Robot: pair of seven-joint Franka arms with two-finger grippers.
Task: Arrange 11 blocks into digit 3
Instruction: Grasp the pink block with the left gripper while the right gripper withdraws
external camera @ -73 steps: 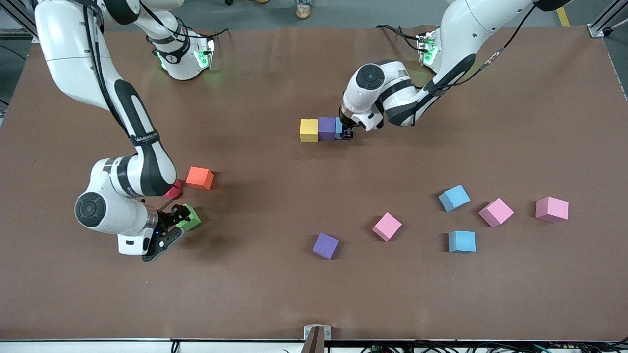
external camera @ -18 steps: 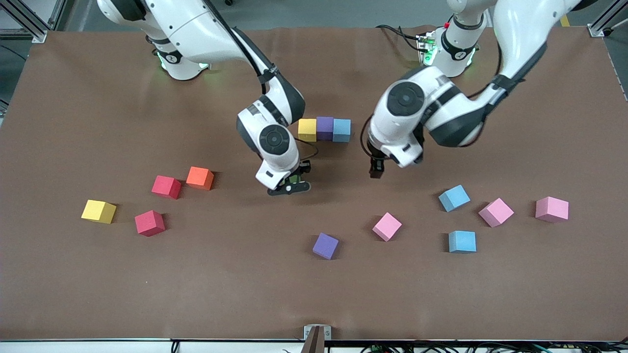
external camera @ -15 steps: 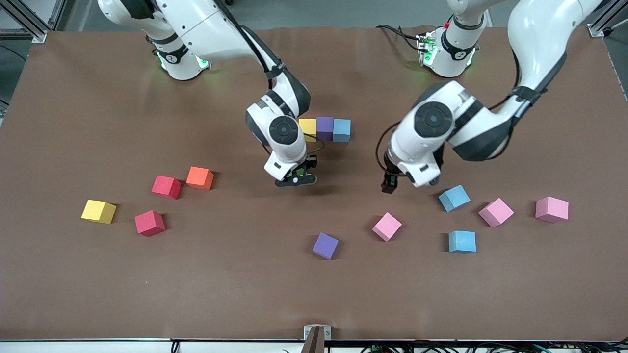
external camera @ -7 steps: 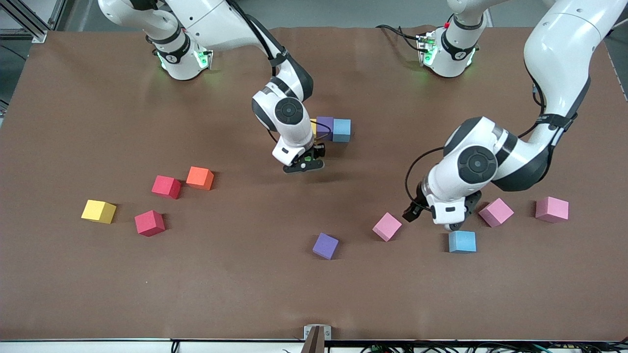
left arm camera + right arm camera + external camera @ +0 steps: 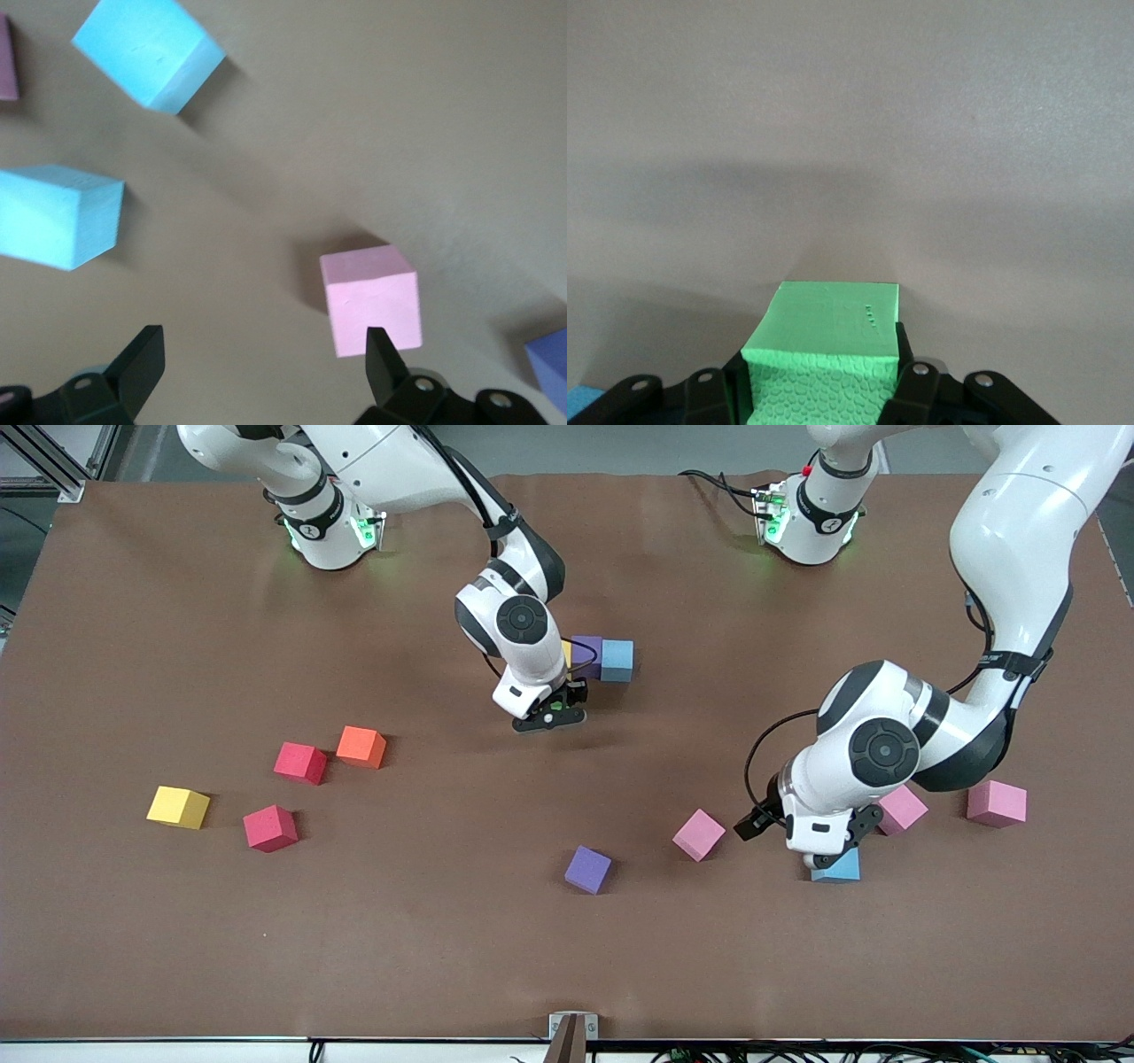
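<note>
My right gripper [image 5: 549,716] is shut on a green block [image 5: 828,332] and hangs just above the table beside a short row of touching blocks. Of that row, the purple block [image 5: 586,654] and the blue block [image 5: 617,660] show; my right wrist covers its end toward the right arm. My left gripper [image 5: 793,841] is open and empty, high over the table between a loose pink block [image 5: 698,834] and a loose blue block [image 5: 840,865]. In the left wrist view the pink block [image 5: 370,299] lies on the table, well below the fingertips. The digit 3 does not show as a whole figure.
Toward the right arm's end lie two red blocks [image 5: 299,763] [image 5: 270,828], an orange block [image 5: 361,747] and a yellow block [image 5: 178,807]. A loose purple block [image 5: 588,869] sits near the middle. Two more pink blocks [image 5: 905,806] [image 5: 997,803] lie beside my left arm.
My right gripper carried the green block from near the red blocks up beside the row. My left gripper left the row and swung up and across over the loose pink and blue blocks, staying open.
</note>
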